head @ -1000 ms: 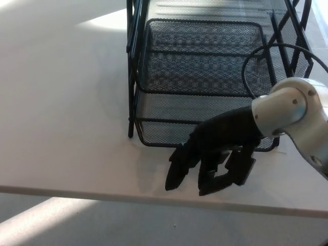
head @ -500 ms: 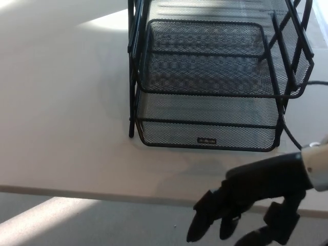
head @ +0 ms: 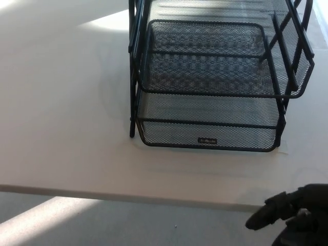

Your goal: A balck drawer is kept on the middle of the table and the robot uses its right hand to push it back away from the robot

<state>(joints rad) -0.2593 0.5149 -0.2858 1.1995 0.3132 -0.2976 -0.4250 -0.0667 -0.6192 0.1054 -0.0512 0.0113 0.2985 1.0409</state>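
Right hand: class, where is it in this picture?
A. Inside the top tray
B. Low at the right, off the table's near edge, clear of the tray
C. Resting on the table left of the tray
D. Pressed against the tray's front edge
B: the right hand shows at the bottom right corner, below the table edge, with bare table between it and the tray.

I see only the right hand (head: 294, 218), at the lower right corner of the head view. It is all black, matte, with thick rounded, blocky finger segments. No cables, screws or markings can be made out on it.
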